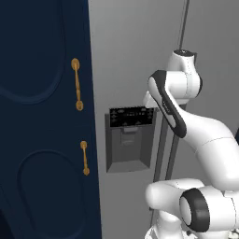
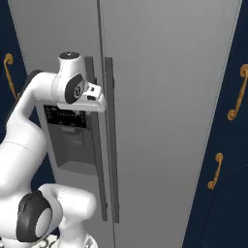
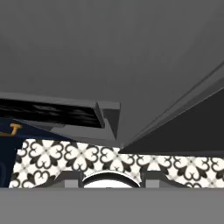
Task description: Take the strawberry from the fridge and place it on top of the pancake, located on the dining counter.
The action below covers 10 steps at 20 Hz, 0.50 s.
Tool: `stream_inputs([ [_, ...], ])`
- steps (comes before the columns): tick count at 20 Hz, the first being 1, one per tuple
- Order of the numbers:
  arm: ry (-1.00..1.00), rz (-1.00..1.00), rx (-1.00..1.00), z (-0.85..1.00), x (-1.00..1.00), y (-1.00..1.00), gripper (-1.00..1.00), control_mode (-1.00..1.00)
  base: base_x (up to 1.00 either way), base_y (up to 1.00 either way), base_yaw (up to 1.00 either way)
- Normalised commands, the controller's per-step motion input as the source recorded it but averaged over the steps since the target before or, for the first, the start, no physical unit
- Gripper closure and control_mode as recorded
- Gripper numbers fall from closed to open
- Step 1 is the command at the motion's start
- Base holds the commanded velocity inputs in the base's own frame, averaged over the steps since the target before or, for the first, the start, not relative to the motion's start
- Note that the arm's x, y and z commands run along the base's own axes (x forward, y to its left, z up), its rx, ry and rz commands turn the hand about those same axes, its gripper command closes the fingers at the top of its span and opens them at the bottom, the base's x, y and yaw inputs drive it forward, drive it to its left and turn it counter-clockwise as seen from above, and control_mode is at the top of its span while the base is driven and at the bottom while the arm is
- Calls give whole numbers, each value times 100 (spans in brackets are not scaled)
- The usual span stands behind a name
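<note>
Setting: simulated kitchen, tall grey fridge (image 2: 164, 97) set between runs of navy cabinet (image 1: 42, 116) with gold handles (image 1: 76, 84); black-and-white patterned floor tiles (image 3: 109, 159) below.

Item 1, gripper (image 2: 99, 101). Raised to upper-door height and pressed in against the front of the fridge, at or just beside the dispenser-door handle (image 2: 97, 160), near the handle's upper end. Fingers masked by the white hand body in both base views and barely showing in the hand view. Jaw spread therefore not readable: cannot tell whether clasped on the bar, merely touching it, or just short of it. No fruit between the fingers.

Item 2, door handles. Two long dark vertical bars flanking the centre seam, the second-door handle (image 2: 111, 145) just beside the first. Placed as the only pull points on the doors, hence, by judgement, the hand's position there.

Item 3, fridge front. Both doors flush and shut. Black display (image 1: 133, 116) above the recessed dispenser (image 1: 128, 149), just beside the hand and slightly below it.

Item 4, strawberry. Judged to sit inside the fridge, behind the closed doors.

Stage, as a judgement: early, door-opening step; fetching and placing on the pancake not yet begun.
</note>
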Motion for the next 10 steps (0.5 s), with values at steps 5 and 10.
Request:
stream_inputs([
  [5, 0, 0, 0, 0, 0, 0, -100, 100, -32, -4, 0],
  [10, 0, 0, 0, 0, 0, 0, -100, 100, -69, -25, 0],
])
